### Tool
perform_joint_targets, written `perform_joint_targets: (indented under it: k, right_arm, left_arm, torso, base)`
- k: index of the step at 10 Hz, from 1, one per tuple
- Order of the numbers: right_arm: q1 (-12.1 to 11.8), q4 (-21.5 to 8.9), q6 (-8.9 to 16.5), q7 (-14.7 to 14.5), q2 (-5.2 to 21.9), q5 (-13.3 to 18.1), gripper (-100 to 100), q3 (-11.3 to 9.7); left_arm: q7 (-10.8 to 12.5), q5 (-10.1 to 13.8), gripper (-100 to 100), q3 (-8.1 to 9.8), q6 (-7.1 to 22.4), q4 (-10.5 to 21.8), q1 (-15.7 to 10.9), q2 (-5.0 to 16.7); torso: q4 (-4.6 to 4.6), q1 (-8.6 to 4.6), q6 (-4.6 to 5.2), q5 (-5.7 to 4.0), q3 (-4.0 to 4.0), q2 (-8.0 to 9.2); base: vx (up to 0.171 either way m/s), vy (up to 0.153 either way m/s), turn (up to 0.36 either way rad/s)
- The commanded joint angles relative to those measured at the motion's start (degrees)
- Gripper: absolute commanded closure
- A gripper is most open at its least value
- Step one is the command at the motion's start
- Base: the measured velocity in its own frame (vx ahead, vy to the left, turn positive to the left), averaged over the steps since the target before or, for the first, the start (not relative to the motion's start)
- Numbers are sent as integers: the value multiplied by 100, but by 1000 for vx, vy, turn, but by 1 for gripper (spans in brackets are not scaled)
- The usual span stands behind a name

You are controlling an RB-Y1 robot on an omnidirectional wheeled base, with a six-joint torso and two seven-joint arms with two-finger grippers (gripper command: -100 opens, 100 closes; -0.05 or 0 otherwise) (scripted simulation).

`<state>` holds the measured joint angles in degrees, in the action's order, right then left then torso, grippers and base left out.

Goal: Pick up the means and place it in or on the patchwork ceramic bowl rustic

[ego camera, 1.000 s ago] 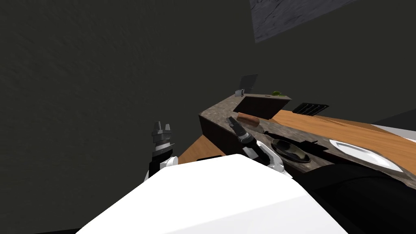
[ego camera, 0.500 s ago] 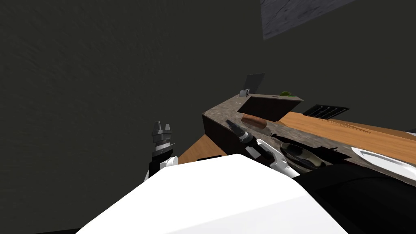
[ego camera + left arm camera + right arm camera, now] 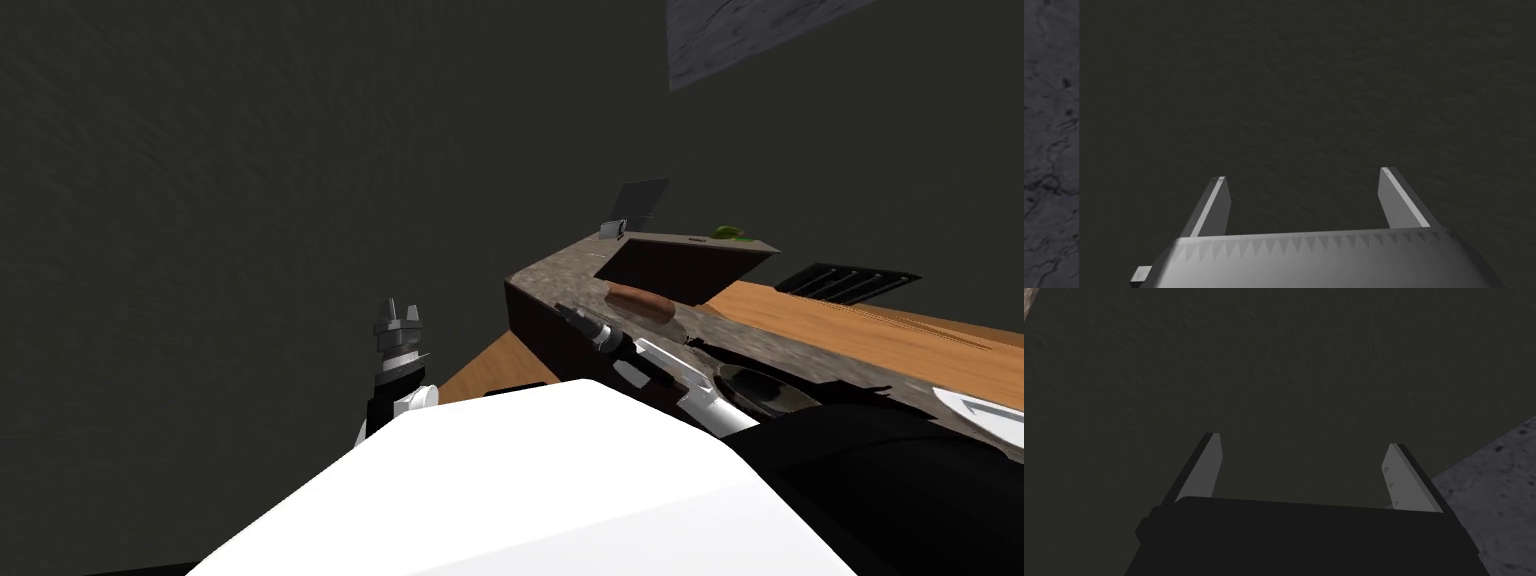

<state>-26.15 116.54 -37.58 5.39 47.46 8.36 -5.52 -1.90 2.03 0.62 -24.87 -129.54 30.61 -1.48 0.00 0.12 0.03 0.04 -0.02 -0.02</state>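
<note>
Grey fingers of the left tool [image 3: 398, 308] stand apart, empty. The right tool [image 3: 568, 311], also spread and empty, sits over the stone worktop [image 3: 550, 272], near the brown oblong item [image 3: 640, 302] lying on it; dark bowl [image 3: 775, 398] farther right.

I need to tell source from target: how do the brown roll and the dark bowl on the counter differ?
The brown roll is long and lies beside the dark recess; the dark bowl is round and shallow. The roll is reddish brown, the bowl nearly black. The bowl sits nearer me than the roll. Both rest on the speckled counter.
</note>
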Motion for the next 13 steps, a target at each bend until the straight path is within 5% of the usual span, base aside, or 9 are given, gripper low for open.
perform_joint_targets:
  k: [1,13]
  right_arm:
    - [37,-241,-9,89,286,69,-100,-46]
    - [180,-1688,-48,315,2146,444,-100,-450]
  left_arm:
    - [0,0,0,0,0,0,0,0]
    - [0,0,0,1,0,0,0,0]
  torso:
    - [0,0,0,0,0,0]
    - [0,-12,2,-3,1,1]
  base:
    - [16,38,118]
    - [15,16,118]
